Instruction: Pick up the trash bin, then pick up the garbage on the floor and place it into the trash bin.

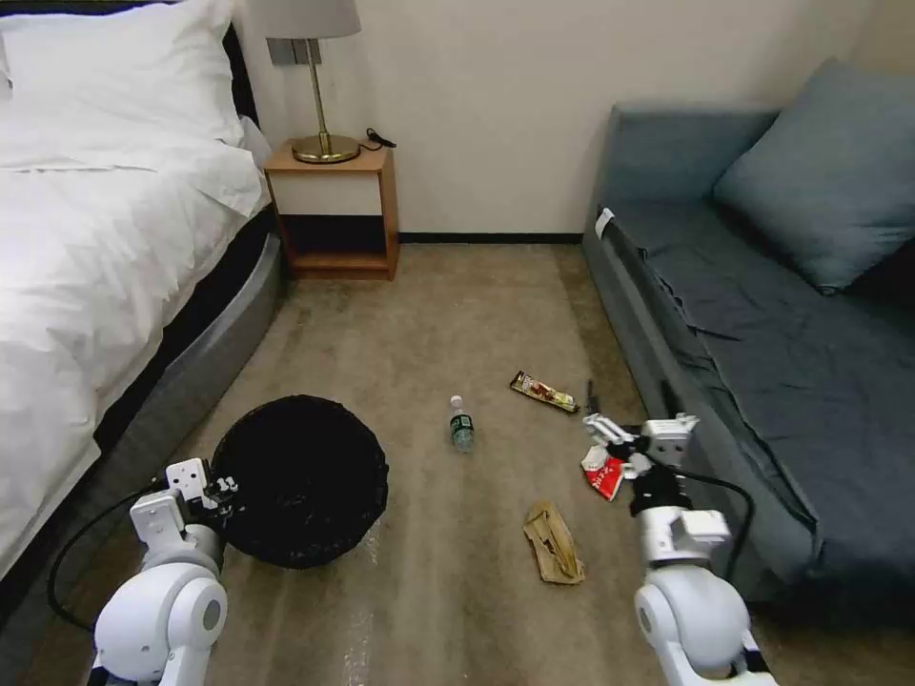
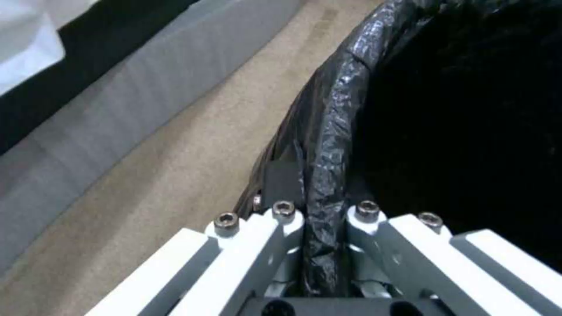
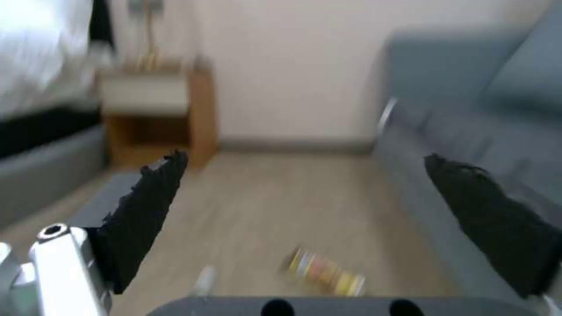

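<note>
Left end effector (image 2: pixel 325 219) clamped on trash bin (image 1: pixel 300 481) rim, near left by bed (image 1: pixel 105 248). Right end effector (image 1: pixel 621 446) fingers apart, above red-and-white packet (image 1: pixel 603 474) beside sofa (image 1: pixel 762 324). On floor: bottle (image 1: pixel 461 423) centre, snack wrapper (image 1: pixel 543 391) farther right, paper wad (image 1: pixel 553 543) near

I can't read any writing here: the bottle (image 1: pixel 461 425) label, the red-and-white packet (image 1: pixel 602 474) and the snack wrapper (image 1: pixel 543 392) print are all too small.
</note>
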{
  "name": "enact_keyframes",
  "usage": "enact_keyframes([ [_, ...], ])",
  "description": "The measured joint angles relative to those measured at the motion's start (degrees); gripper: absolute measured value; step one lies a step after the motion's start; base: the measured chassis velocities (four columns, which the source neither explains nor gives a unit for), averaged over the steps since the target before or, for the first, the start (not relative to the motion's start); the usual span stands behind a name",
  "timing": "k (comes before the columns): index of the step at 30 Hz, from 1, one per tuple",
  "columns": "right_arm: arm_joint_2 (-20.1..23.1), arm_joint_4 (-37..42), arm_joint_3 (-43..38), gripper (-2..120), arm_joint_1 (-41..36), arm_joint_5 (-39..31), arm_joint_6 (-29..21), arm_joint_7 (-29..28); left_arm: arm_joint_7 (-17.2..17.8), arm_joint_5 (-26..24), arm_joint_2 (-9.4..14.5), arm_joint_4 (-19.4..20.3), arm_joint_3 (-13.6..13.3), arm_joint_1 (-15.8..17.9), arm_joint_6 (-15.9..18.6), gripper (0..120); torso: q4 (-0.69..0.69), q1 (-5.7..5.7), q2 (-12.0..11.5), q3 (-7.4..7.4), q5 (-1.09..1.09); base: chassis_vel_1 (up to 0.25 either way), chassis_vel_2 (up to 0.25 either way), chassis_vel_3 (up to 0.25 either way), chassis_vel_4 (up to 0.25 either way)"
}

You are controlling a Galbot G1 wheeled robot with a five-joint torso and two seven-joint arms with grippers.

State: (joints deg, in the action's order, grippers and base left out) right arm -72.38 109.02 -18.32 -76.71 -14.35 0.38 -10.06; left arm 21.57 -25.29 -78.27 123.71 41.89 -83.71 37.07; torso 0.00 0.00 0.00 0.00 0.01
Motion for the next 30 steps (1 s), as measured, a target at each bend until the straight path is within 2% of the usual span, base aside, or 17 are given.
enact_keyframes([
  [1,2.9,-2.2,3.2,100,1.8,-4.2,-2.4,-0.8,-0.1,0.1,0.1,0.0,0.3,0.0,-0.1,3,0.01,0.00,0.0,0.00,0.00,0.000,0.000,0.000,0.000],
  [2,2.9,-2.2,3.2,100,1.8,-4.2,-2.4,-0.8,-0.1,0.1,0.1,0.0,0.3,0.0,-0.1,3,0.01,0.00,0.0,0.00,0.00,0.000,0.000,0.000,0.000],
  [5,10.9,-7.8,11.5,100,7.2,-15.0,-8.6,-3.9,-0.4,0.2,0.2,0.0,1.1,-0.1,-0.5,3,0.03,0.00,0.0,0.01,-0.02,0.000,0.000,0.000,0.000],
  [7,10.9,-7.8,11.5,100,7.2,-15.0,-8.6,-3.9,-0.4,0.2,0.2,0.0,1.1,-0.1,-0.5,3,0.03,0.00,0.0,0.01,-0.02,0.000,0.000,0.000,0.000],
  [9,13.8,-11.0,15.1,100,9.6,-19.0,-11.4,-4.9,-0.6,0.2,0.2,-0.2,1.2,0.1,-0.6,3,0.03,0.00,0.0,0.01,0.01,0.000,0.000,0.000,0.000],
  [11,14.5,-11.7,15.8,100,10.1,-19.7,-12.2,-5.1,-0.6,0.2,0.3,-0.3,1.2,0.1,-0.7,3,0.02,0.00,0.0,0.01,0.01,0.000,0.000,0.000,0.000],
  [14,17.3,-18.2,20.8,100,13.2,-22.9,-16.3,-5.9,-1.0,0.3,0.2,-1.3,0.9,0.4,-1.1,3,0.00,0.00,0.0,0.01,0.00,0.000,0.000,0.000,0.000],
  [22,18.7,-26.0,27.0,100,15.6,-22.1,-15.0,-5.3,-1.2,1.0,-0.2,-2.1,0.6,0.5,-1.4,3,0.00,0.00,0.0,0.01,-0.01,0.000,0.000,0.000,0.000],
  [26,17.6,-29.3,29.5,100,16.4,-20.5,-12.8,-5.2,-1.2,1.5,-0.5,-2.4,0.2,0.8,-1.4,3,0.00,0.00,0.0,0.01,-0.01,0.000,0.000,0.000,0.000],
  [30,16.6,-31.9,30.6,93,17.1,-19.2,-11.2,-5.2,-1.2,1.7,-0.4,-2.4,0.2,0.7,-1.4,3,0.00,0.00,0.0,0.00,-0.01,0.000,0.000,0.000,0.000],
])
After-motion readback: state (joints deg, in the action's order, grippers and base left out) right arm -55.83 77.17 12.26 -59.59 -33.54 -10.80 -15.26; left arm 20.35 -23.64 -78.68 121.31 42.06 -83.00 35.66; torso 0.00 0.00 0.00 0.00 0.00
